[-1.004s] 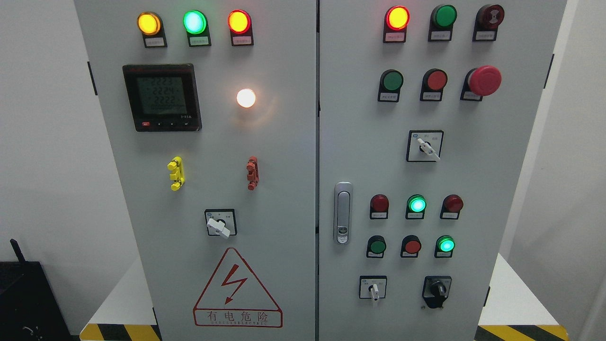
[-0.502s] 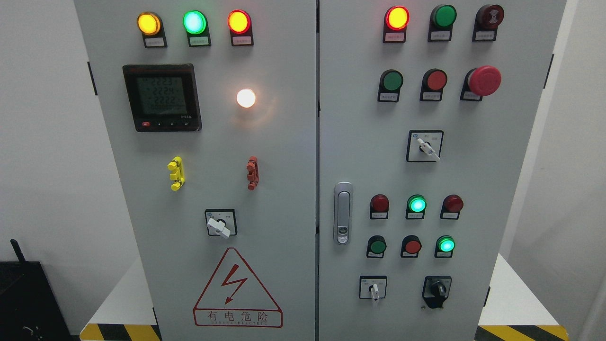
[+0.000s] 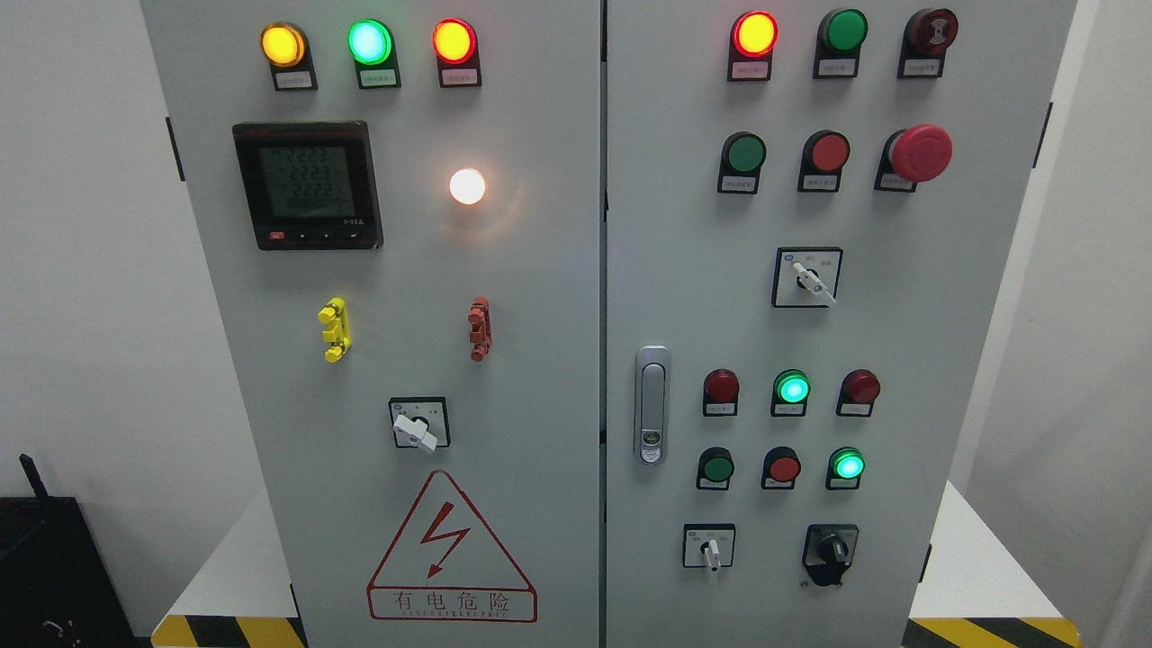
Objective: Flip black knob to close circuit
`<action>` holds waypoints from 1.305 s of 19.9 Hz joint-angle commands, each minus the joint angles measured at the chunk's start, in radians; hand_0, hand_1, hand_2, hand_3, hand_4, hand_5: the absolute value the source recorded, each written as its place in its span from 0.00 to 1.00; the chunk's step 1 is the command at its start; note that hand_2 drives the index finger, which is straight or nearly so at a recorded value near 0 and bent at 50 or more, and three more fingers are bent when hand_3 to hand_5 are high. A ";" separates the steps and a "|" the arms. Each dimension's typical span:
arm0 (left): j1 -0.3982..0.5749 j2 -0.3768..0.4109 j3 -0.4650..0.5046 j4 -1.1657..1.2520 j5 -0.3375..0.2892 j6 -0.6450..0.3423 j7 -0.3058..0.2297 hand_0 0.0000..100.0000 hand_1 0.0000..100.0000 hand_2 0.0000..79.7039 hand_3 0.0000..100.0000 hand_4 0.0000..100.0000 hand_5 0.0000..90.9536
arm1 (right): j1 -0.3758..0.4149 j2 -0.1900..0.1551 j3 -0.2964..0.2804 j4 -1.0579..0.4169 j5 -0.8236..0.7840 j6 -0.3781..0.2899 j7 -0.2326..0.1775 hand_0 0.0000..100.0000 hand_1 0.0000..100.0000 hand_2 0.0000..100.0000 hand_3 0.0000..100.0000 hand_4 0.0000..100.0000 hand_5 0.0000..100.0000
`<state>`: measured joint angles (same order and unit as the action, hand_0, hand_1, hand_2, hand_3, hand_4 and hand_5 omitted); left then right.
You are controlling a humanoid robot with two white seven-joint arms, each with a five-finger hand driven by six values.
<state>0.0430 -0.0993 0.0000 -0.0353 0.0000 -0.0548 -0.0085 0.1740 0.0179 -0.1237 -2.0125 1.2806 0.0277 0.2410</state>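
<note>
Fingers: can't tell, neither robot hand shows anywhere in frame, no arm either.
Black knob [image 3: 832,549]: lower right of frame, bottom row of right door, on a grey plate; grip looks about upright, nothing touching it.
White selector, lower [image 3: 712,551]: just left of black knob, same row, lever pointing down.
Cabinet [image 3: 540,270]: grey 2-door elec. panel filling centre of frame, seam running down the middle.
Door handle [image 3: 652,405]: silver latch at left edge of right door, mid height.
Right door top row: red lamp [image 3: 755,34] lit; green lamp [image 3: 844,31] dark; dark red buzzer-type unit [image 3: 931,31] at far right.
Right door 2nd row: green button [image 3: 746,154], red button [image 3: 830,152], big red mushroom e-stop [image 3: 921,152].
White selector, upper [image 3: 810,281]: centre right, lever tilted down-right.
Right door lower lamps: green lamp lit [image 3: 792,388] between two dark red ones; row below, green lit button [image 3: 848,465] at right end.
Left door top row: yellow lamp [image 3: 283,45], green-lit lamp [image 3: 370,41], red-orange lamp [image 3: 454,40], all lit.
Digital meter [image 3: 308,184]: upper left, three rows of digits, too small to read surely.
White lamp [image 3: 467,186]: lit, right of meter.
Yellow clip [image 3: 334,329] & red clip [image 3: 480,328]: mid left door, well apart.
Left selector [image 3: 417,430]: white lever tilted down-right, above warning triangle [image 3: 450,549] w/ lightning bolt.
Base: cabinet stands on white platform [image 3: 967,562] w/ yellow-black hazard stripes along bottom edge.
</note>
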 commanded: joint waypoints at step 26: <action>0.000 0.001 0.011 0.000 0.008 0.000 0.001 0.00 0.00 0.00 0.05 0.02 0.00 | -0.281 -0.052 0.087 0.198 0.131 0.166 0.032 0.00 0.00 0.90 1.00 0.81 0.82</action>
<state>0.0430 -0.0993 0.0000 -0.0353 0.0000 -0.0550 -0.0085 -0.0807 0.0017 -0.0165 -1.8959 1.4138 0.1863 0.2738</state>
